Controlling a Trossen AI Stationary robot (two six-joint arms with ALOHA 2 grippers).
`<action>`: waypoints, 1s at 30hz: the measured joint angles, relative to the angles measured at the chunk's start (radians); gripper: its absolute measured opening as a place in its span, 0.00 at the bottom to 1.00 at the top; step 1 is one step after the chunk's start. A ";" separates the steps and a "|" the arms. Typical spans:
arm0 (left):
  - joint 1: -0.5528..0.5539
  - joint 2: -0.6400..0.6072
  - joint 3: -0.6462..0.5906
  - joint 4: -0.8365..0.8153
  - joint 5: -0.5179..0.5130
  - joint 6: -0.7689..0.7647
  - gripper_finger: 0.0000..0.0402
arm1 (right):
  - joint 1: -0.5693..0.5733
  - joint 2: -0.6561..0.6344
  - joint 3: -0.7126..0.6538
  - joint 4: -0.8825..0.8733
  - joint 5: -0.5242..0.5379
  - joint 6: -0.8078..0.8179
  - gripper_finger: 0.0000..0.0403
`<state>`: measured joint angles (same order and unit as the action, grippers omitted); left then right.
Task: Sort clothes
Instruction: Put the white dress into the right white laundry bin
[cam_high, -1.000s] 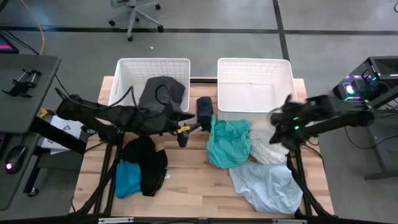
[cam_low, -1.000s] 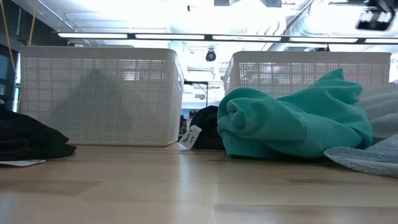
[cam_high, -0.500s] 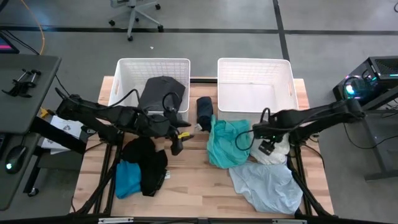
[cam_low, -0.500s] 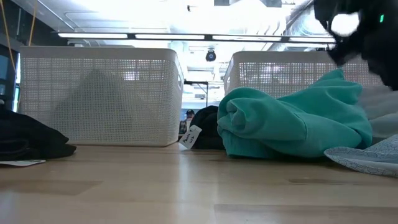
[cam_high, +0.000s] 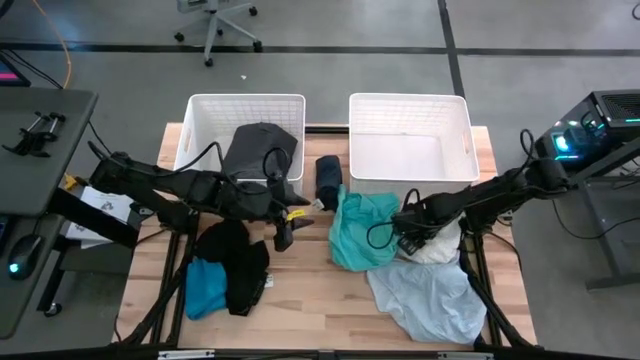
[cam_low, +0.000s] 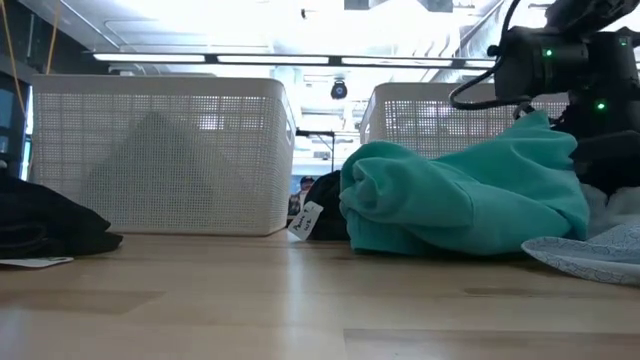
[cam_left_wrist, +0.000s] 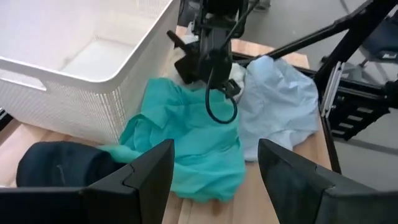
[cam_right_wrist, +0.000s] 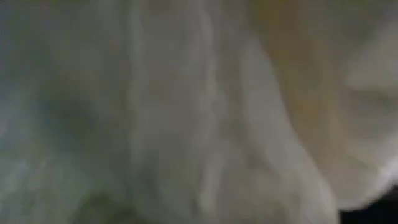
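My left gripper (cam_high: 283, 232) is open and empty above the table's middle, left of the teal garment (cam_high: 360, 232); its wrist view (cam_left_wrist: 214, 155) looks at that garment. My right gripper (cam_high: 405, 237) is down where the teal garment meets the white garment (cam_high: 438, 243); its wrist view shows mostly blurred whitish cloth (cam_right_wrist: 186, 112). The pale blue garment (cam_high: 430, 300) lies at the near right. The navy garment (cam_high: 329, 180) lies between the baskets. The charcoal garment (cam_high: 262, 148) lies in the left basket (cam_high: 200, 120). The black garment (cam_high: 238, 262) and the turquoise one (cam_high: 205, 287) lie at the near left.
Two white slatted baskets stand at the far side; the right one (cam_high: 410, 105) holds nothing that shows. Bare wood lies along the near edge between the two piles. Cables hang from both arms.
My right gripper has come from the table's right side toward the left and down, onto the white and teal garments. The teal garment's left part has shifted a little toward the left. My left gripper has gone a little toward the near edge.
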<state>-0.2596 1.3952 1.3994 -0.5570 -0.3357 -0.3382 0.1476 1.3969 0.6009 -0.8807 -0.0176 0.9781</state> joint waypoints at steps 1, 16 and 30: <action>0.000 0.000 0.000 0.010 0.000 0.000 0.54 | 0.001 -0.010 0.010 -0.013 0.020 -0.022 0.19; 0.000 -0.001 0.000 0.260 -0.044 0.003 0.54 | 0.089 -0.322 0.619 -0.506 0.103 -0.061 0.02; 0.019 -0.003 0.000 0.529 -0.081 0.107 0.54 | -0.031 -0.211 1.401 -0.409 0.745 -0.593 0.02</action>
<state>-0.2407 1.3922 1.3994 -0.0282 -0.4167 -0.2314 0.1170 1.1862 2.0014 -1.2897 0.7270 0.3854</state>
